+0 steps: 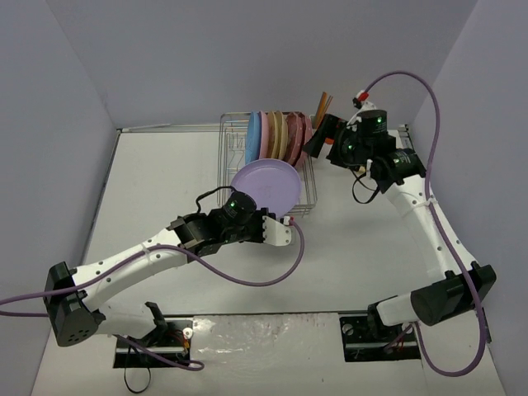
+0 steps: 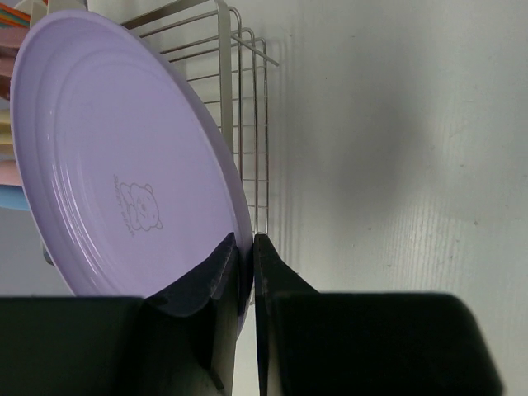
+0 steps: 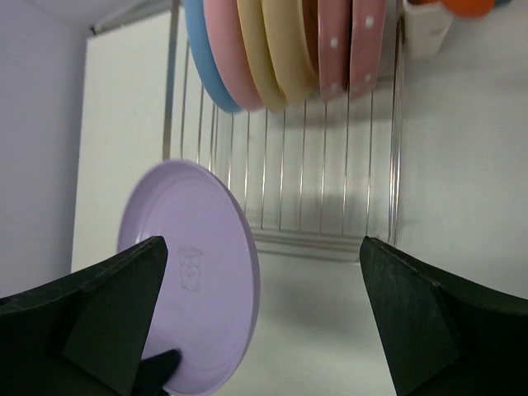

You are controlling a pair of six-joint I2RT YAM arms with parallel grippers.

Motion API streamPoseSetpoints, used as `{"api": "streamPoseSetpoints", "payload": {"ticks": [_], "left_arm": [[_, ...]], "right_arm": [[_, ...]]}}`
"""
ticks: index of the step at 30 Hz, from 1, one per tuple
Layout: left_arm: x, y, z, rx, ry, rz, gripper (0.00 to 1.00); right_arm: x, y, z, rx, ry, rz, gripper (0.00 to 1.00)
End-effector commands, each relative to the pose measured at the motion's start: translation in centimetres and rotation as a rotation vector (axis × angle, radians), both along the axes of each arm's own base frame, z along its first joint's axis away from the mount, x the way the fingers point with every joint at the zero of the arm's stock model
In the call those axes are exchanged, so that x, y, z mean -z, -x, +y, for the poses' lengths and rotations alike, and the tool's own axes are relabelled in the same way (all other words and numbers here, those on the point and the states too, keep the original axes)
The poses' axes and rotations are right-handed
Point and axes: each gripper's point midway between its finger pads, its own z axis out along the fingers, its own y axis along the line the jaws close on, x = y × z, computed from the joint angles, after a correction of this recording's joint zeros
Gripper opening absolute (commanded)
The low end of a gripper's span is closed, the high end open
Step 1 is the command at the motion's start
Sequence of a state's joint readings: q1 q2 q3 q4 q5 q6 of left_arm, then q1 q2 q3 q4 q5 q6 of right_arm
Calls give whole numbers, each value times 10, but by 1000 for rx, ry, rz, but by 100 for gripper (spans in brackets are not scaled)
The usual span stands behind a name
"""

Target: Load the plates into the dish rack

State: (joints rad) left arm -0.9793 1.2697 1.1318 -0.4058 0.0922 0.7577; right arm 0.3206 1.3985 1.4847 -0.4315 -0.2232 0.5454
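While my left gripper (image 2: 246, 252) pinches the rim of the lavender plate (image 2: 115, 148), jaws nearly together on it, the plate sits tilted at the near end of the dish rack (image 1: 228, 144); I cannot tell if it touches the wires. Near the rack's far right corner, my right gripper (image 3: 262, 247) is spread wide, holding nothing. The other plates (image 3: 272, 49), blue, pink, yellow and dotted dark-pink, stand upright in the far slots.
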Motion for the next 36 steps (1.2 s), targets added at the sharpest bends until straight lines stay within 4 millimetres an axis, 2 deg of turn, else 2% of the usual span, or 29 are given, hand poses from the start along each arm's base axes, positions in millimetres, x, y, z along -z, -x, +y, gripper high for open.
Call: {"api": "streamPoseSetpoints", "payload": {"ticks": [1,4,6,9,10,12,16,25,28,32,36], "left_arm": [[-52,-14,-6,-116,231,-9,0],[-71,-28,2,-190,328,20,0],[-88,-40,9,-244,420,62,0],[-118,-50,12,-271,582,130,0],[-130,-55,15,-282,637,149,0],[-145,-75,27,-336,727,181,0],[-190,-104,39,-377,962,228,0],[-250,-174,61,-379,1421,447,0],[-258,-196,64,-373,1502,481,0],[-261,-213,64,-356,1554,515,0],[-256,-235,71,-355,1562,552,0]], "right_arm": [[-74,-17,-35,77,14,-229,100],[-87,-19,-61,128,47,-276,100],[-86,-17,-72,153,67,-282,100],[-73,-12,-74,151,79,-260,100],[-62,-11,-74,147,82,-237,100],[-54,-7,-74,146,86,-222,100],[-40,-3,-77,144,101,-197,100],[-26,0,-81,140,121,-173,100],[-22,1,-84,143,128,-168,100],[-21,2,-89,150,142,-171,100],[-19,4,-95,158,156,-173,100]]}}
